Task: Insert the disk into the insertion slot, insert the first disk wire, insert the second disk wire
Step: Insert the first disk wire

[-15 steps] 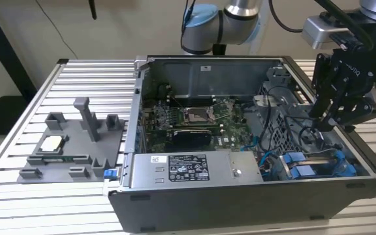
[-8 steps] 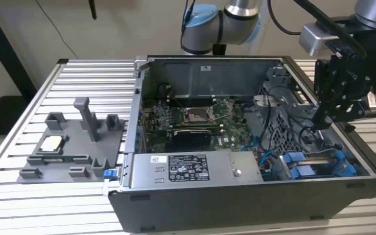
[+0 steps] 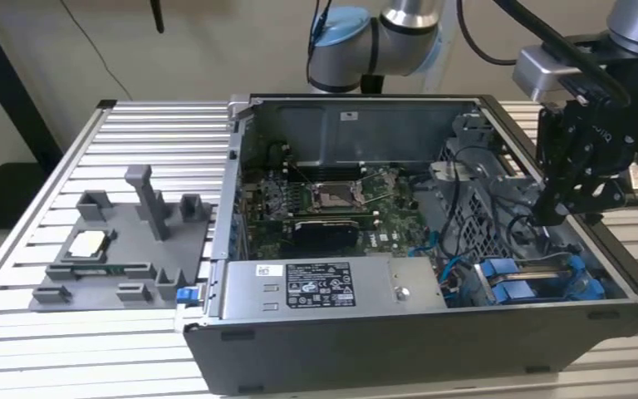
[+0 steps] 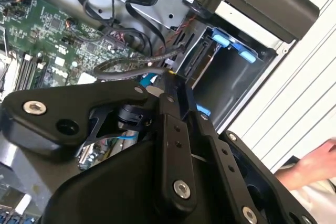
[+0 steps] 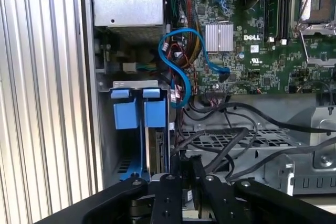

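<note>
The open computer case [image 3: 408, 332] lies on the slatted table. At its exterior-view right corner sits the drive bay with two blue carriers [image 3: 524, 281]. In the first wrist view the disk [image 5: 156, 153] is a grey edge seated in the slot behind the blue carrier tab [image 5: 155, 114]. My gripper [image 3: 563, 212] hangs over that side of the case, just above the bay. Its fingers [image 4: 169, 114] stand close together, shut on the plug end of a black disk wire [image 4: 131, 64], right beside the disk's end. In the first wrist view that black wire [image 5: 210, 140] runs to the gripper [image 5: 186, 170].
A labelled silver power-supply box [image 3: 319, 287] lies along the case front, with the green motherboard [image 3: 331, 204] behind it. A blue cable [image 5: 181, 66] loops near the bay. A grey fixture [image 3: 120, 241] stands on the table at the exterior view's left. A person's hand [image 4: 310, 166] is beside the case.
</note>
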Robot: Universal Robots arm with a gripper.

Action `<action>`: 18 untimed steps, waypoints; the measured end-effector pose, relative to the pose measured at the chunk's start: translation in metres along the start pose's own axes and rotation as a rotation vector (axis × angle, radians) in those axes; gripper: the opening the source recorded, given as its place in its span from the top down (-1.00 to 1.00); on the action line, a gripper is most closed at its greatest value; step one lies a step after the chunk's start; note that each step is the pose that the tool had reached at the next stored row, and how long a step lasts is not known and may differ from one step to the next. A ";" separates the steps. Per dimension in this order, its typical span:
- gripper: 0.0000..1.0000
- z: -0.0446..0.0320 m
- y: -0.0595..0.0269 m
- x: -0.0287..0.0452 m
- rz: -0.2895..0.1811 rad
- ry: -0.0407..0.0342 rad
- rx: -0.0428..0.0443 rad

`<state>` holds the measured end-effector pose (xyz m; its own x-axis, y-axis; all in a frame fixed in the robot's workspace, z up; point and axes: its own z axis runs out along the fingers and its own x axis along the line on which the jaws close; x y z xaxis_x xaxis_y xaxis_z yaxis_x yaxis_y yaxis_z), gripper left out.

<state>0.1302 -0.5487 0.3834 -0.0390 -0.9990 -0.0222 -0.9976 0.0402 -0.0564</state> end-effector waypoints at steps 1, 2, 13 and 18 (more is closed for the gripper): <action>0.62 0.0001 -0.0011 0.0008 0.000 0.0030 -0.0096; 0.62 0.0002 -0.0023 0.0015 0.000 0.0054 -0.0199; 0.62 0.0028 -0.0071 0.0025 0.001 0.0083 -0.0442; 0.62 0.0039 -0.0070 0.0025 0.000 0.0083 -0.0445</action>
<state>0.1373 -0.5514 0.3799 -0.0397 -0.9991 -0.0139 -0.9991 0.0399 -0.0120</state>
